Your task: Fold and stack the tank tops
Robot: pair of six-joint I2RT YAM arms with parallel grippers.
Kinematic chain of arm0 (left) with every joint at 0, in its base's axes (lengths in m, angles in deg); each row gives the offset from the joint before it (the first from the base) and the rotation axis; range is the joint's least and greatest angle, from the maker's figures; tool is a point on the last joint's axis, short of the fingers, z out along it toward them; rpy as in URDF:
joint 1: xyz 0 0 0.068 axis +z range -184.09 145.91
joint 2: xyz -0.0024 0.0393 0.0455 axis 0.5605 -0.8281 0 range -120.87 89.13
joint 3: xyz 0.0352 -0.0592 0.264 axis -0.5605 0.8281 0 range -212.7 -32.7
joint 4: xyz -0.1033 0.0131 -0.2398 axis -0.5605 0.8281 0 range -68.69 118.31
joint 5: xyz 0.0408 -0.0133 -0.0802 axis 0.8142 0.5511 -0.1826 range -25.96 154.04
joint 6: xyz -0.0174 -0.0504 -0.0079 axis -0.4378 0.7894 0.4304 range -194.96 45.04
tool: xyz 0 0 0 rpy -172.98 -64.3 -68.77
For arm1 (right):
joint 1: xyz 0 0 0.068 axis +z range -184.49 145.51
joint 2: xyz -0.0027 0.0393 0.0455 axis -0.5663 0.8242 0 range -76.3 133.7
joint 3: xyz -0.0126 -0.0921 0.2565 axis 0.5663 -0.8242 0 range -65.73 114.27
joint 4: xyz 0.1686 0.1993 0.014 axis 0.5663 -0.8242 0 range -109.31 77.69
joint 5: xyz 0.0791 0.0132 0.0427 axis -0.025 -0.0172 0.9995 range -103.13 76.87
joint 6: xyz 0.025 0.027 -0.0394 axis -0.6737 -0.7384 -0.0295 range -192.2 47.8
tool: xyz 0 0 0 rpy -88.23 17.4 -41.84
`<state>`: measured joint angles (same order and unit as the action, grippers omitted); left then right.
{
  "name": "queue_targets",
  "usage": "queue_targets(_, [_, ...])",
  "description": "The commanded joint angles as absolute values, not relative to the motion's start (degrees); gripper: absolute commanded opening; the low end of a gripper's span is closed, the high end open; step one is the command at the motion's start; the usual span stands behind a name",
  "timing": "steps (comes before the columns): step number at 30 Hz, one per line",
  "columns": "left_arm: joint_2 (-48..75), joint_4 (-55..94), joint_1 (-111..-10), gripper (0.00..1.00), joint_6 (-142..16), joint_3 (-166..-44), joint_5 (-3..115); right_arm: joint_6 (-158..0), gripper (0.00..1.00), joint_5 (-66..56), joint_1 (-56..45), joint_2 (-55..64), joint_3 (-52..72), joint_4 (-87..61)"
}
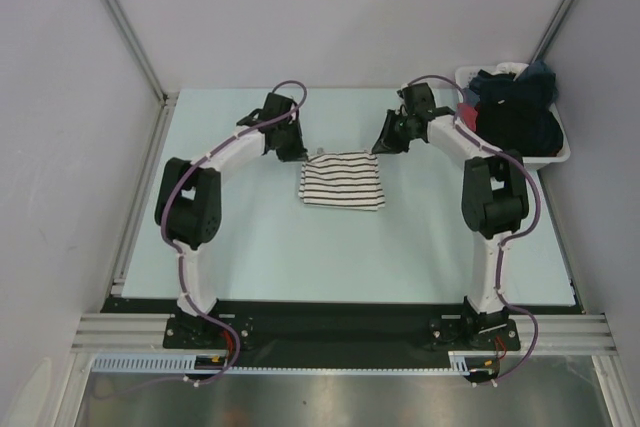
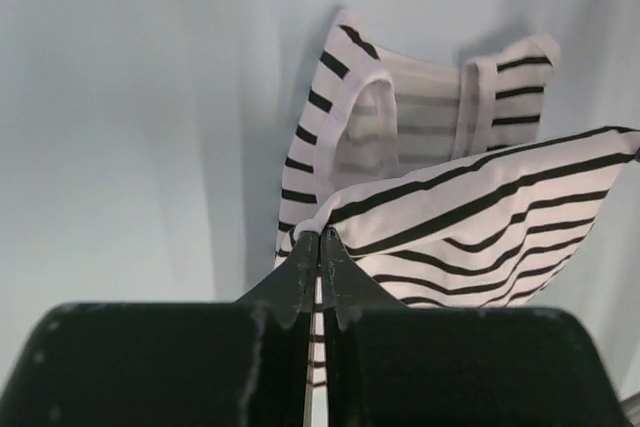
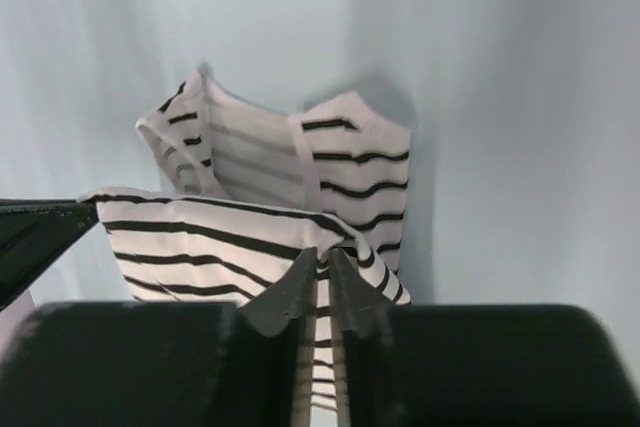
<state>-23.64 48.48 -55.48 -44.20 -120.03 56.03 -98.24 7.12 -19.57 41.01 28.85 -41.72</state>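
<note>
At the bottom of the left wrist view the left gripper (image 2: 320, 239) has its fingers pressed together on one corner of a doubled-over flap of the striped tank top (image 2: 470, 212). Low in the right wrist view the right gripper (image 3: 322, 255) pinches the other corner, with only a hairline between its fingers. The flap spans between them, raised off the pale table (image 2: 120, 97), and the straps (image 2: 400, 117) lie flat beyond it, higher in the frame. The step looks to be laying this fold: keep both corners level and the edge stretched, bring it down square over the strap end, and release both sides together only once the cloth rests flat, or a corner may flop back. The wrist views show the pinch and the lifted layer, which the top view does not make out; it alone shows the garment in the middle of the frame and, at upper right, a white basket (image 1: 562, 152) heaped with dark clothes (image 1: 512, 112), where the black tank top presumably lies, though I cannot pick it out
</note>
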Motion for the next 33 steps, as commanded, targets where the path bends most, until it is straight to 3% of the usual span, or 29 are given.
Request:
queue_targets(1, [-28.27, 47.58, -54.31, 0.06, -46.48, -126.47, 56.56, -101.19, 0.17, 8.40, -21.21, 45.06, 32.79, -36.58])
queue_targets(2, [-29.25, 47.85, -54.22, 0.27, -46.83, -128.39, 57.44, -101.64, 0.25, 8.40, -21.31, 46.90, 32.97, -35.43])
queue_targets(3, [-30.05, 47.85, -54.05, 0.44, -47.01, -129.20, 57.62, -102.51, 0.39, 8.14, -21.65, 47.53, 32.97, -33.60])
queue_targets(5, [-29.80, 46.89, -53.96, 0.79, -47.28, -128.34, 59.11, -102.70, 0.49, 7.00, -21.83, 47.89, 32.79, -33.23])
queue_targets(6, [-28.75, 45.84, -53.96, 0.84, -47.54, -127.02, 59.64, -102.35, 0.62, 6.91, -21.92, 47.02, 32.10, -32.53])
queue_targets(8, [-24.00, 43.55, -53.96, 0.96, -47.63, -123.86, 61.39, -101.47, 0.63, 5.51, -21.83, 44.56, 27.45, -30.77])
queue_targets(11, [-18.90, 43.62, -53.96, 0.97, -48.50, -119.63, 62.90, -100.41, 0.61, 5.67, -22.18, 38.85, 21.99, -28.92])
queue_targets(15, [-13.63, 43.02, -55.09, 0.92, -49.21, -116.29, 59.92, -100.32, 0.41, 10.85, -21.92, 31.65, 14.35, -23.50])
queue_targets(20, [-11.86, 40.82, -58.08, 0.63, -48.07, -115.40, 53.33, -101.99, 0.20, 19.81, -20.26, 29.87, 9.77, -19.43])
queue_targets(23, [-14.14, 40.03, -59.92, 0.50, -46.93, -116.45, 49.64, -103.48, 0.08, 24.37, -18.15, 30.74, 9.15, -17.42])
queue_targets(30, [-21.60, 34.93, -60.73, 0.41, -44.11, -119.08, 42.25, -110.78, 0.03, 32.65, -14.54, 34.43, 2.21, -3.20])
queue_targets(33, [-30.10, 35.80, -59.41, 0.37, -44.20, -123.74, 42.06, -113.94, 0.01, 35.03, -14.10, 37.76, -0.78, 2.01])
